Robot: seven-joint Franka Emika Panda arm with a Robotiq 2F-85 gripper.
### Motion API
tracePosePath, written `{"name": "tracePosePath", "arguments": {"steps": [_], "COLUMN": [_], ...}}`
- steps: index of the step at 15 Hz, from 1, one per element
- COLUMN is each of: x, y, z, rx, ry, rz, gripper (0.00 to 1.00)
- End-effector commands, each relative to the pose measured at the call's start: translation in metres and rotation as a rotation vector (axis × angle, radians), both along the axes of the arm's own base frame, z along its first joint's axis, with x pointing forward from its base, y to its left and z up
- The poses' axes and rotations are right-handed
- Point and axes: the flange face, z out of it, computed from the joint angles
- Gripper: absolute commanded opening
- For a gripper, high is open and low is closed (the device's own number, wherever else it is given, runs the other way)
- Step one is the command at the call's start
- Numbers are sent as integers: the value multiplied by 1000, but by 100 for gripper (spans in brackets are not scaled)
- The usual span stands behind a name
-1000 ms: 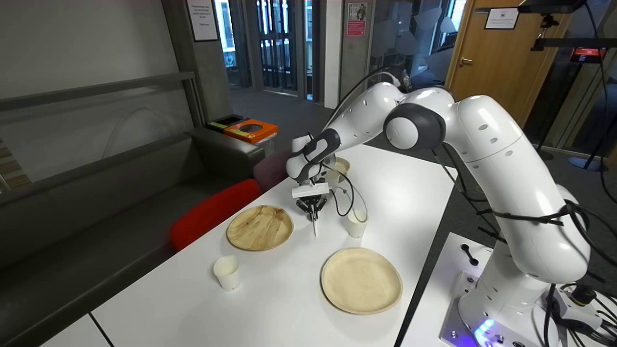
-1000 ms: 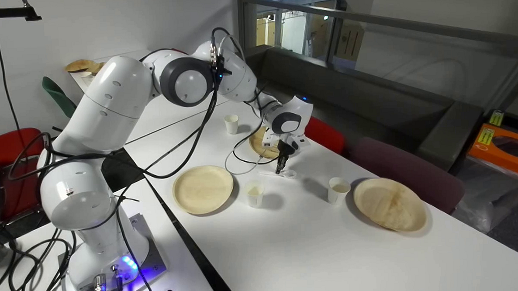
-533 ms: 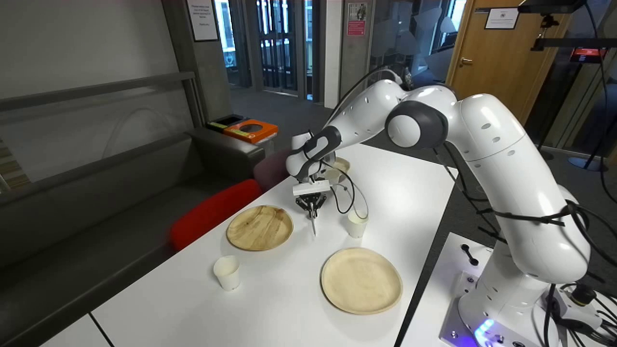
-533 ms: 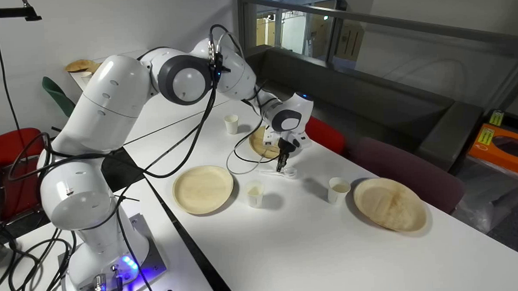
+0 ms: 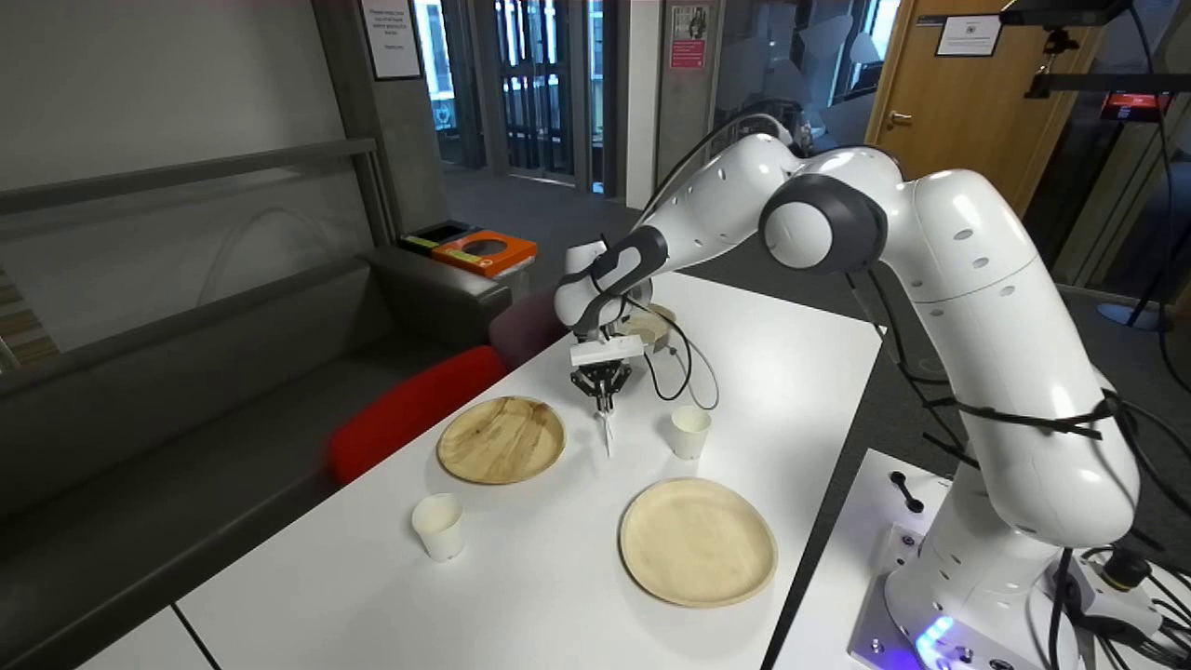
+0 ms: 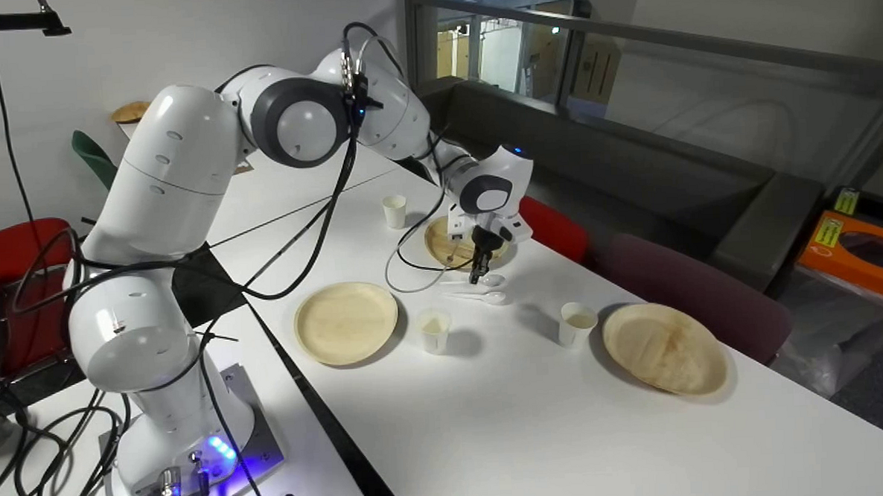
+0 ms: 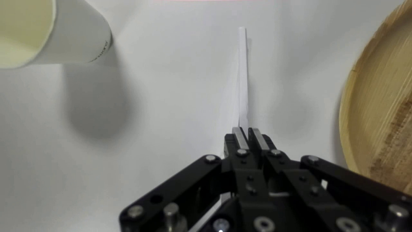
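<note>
The black end effector [image 7: 247, 137], jaws narrow, gripped a slender white plastic spoon [image 7: 243, 80], apparently just above the white surface [image 7: 173, 80]; wrist view, white paper cup [image 7: 77, 35] left, round brown wooden plate [image 7: 383, 83] right. Grasping appeared complete, release undone; a second white spoon [image 6: 493, 298] lay close by.

White spoon [image 6: 493, 280] | pinched in claw [image 7: 247, 130] — slim handle [image 7: 243, 77] jutting out | above table [image 6: 606, 434]

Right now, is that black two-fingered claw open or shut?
Shut: in the wrist view, the claw pinches a white spoon by its handle.
</note>
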Motion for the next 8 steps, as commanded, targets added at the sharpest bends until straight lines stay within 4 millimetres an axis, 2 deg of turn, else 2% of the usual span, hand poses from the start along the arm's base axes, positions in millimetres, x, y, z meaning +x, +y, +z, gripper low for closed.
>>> {"name": "tracePosePath", "arguments": {"steps": [1,8], "x": [-23,-36], "y": [7,37], "z": [37,94], "rx": [15,-27], "ry": [-11,-78], "rz": [77,186], "gripper": [2,2]}}
